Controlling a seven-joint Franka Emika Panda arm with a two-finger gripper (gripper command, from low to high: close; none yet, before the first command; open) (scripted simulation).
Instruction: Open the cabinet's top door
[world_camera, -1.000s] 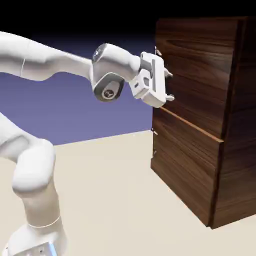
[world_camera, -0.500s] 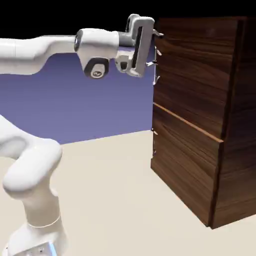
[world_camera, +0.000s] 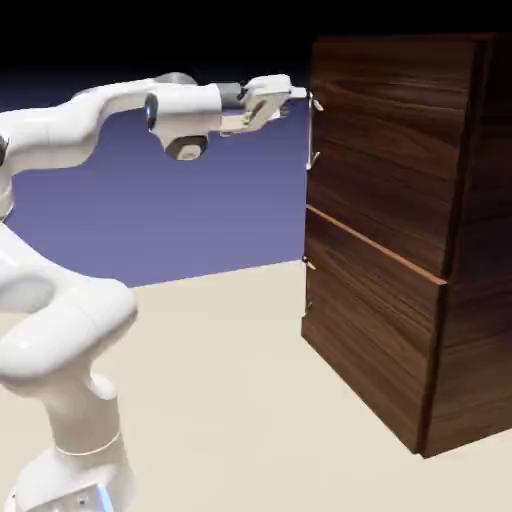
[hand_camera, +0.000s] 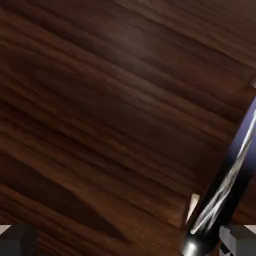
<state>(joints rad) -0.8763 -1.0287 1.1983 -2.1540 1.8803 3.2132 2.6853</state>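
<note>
The cabinet of dark wood stands at the exterior view's right. Its top door is shut and carries a thin vertical silver handle at its left edge. My gripper is level with the handle's upper end, fingertips close to the door, and it is open with nothing held. In the hand view the door's wood fills the picture. The handle runs slantwise at the lower right, just inside the right fingertip. The left fingertip is far off at the bottom left corner.
Below a light seam lies the shorter lower panel with its own small handle. The beige table stretches in front of the cabinet. My arm's base stands at the lower left.
The hand has risen from in front of the door's middle to the handle's top end and has rolled, so it now shows edge-on. The jaws stayed open.
</note>
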